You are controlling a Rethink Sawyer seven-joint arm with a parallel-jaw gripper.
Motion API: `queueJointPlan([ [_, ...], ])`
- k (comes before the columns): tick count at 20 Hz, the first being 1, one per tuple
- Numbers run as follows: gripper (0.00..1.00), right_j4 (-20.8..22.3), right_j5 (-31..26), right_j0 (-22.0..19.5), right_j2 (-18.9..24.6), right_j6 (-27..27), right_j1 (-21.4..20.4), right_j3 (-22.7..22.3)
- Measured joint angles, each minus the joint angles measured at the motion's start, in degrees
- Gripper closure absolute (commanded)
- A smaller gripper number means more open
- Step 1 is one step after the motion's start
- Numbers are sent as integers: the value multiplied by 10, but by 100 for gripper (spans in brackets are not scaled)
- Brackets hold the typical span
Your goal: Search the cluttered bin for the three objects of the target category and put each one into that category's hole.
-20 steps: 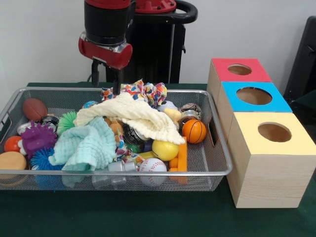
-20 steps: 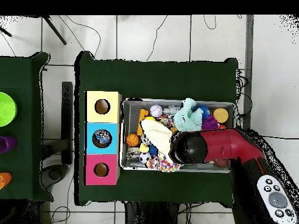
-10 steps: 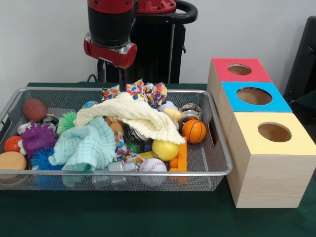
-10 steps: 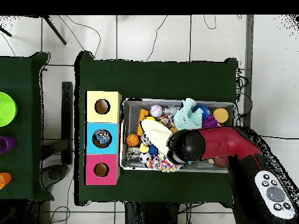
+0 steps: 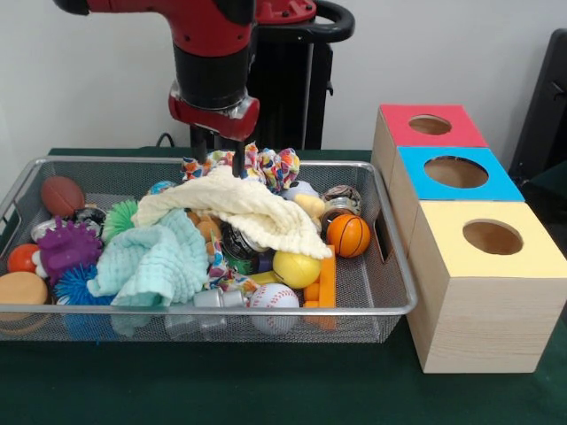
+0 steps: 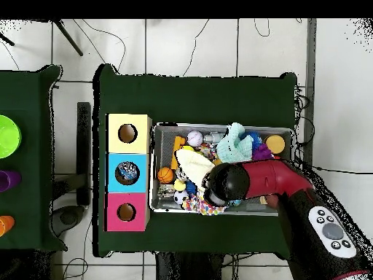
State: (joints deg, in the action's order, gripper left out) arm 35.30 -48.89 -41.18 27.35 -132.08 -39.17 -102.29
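Note:
My gripper (image 5: 220,158) hangs open and holds nothing, over the back of the wire bin (image 5: 390,266). Its fingertips are just above a cream cloth (image 5: 244,205) and beside a colourful patterned cloth (image 5: 266,165). A mint cloth (image 5: 151,261) lies at the front left. Around the cloths lie an orange basketball (image 5: 348,235), a yellow ball (image 5: 296,268), a baseball (image 5: 274,301) and a brown football (image 5: 62,195). In the overhead view the arm's wrist (image 6: 222,184) covers the gripper and part of the bin (image 6: 164,129).
Red (image 5: 430,126), blue (image 5: 456,173) and yellow (image 5: 492,239) boxes with holes stand in a row right of the bin. Something patterned shows in the blue box's hole (image 6: 127,173). Purple (image 5: 66,248) and blue (image 5: 75,288) spiky toys fill the bin's left end.
The gripper has moved to the right along the bin's back edge in the front view and come down a little toward the cream cloth. The bin's contents have not shifted.

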Motion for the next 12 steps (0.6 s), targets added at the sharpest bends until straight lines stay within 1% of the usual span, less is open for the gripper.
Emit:
queueJointPlan([
  [4,0,0,0,0,0,0,18,0],
  [12,0,0,0,0,0,0,37,0],
])
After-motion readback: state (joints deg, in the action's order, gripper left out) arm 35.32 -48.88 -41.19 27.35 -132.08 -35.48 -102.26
